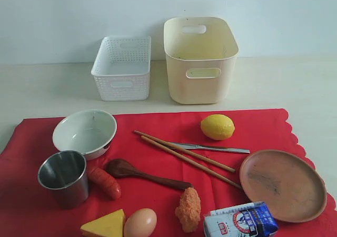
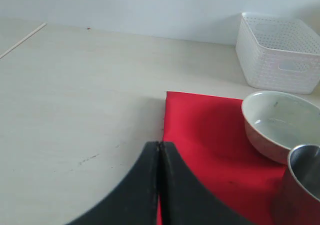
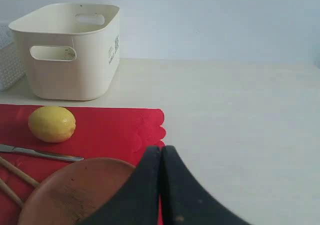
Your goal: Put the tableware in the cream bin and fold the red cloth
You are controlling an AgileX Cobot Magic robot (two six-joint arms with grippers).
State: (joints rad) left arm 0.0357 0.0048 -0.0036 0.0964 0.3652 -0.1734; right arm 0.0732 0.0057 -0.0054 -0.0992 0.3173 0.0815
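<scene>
With the left hand (image 2: 159, 146) and right hand (image 3: 161, 149) both pressed together and empty, the bowl (image 1: 85, 131), cup (image 1: 63, 176), spoon (image 1: 142, 175), chopsticks (image 1: 189, 155), knife (image 1: 216, 148) and plate (image 1: 281, 184) lie untouched on the red cloth (image 1: 31, 142) in front of the cream bin (image 1: 202, 89).

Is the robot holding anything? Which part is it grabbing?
Nothing is held. The left end effector and the right end effector are both shut and empty.
</scene>
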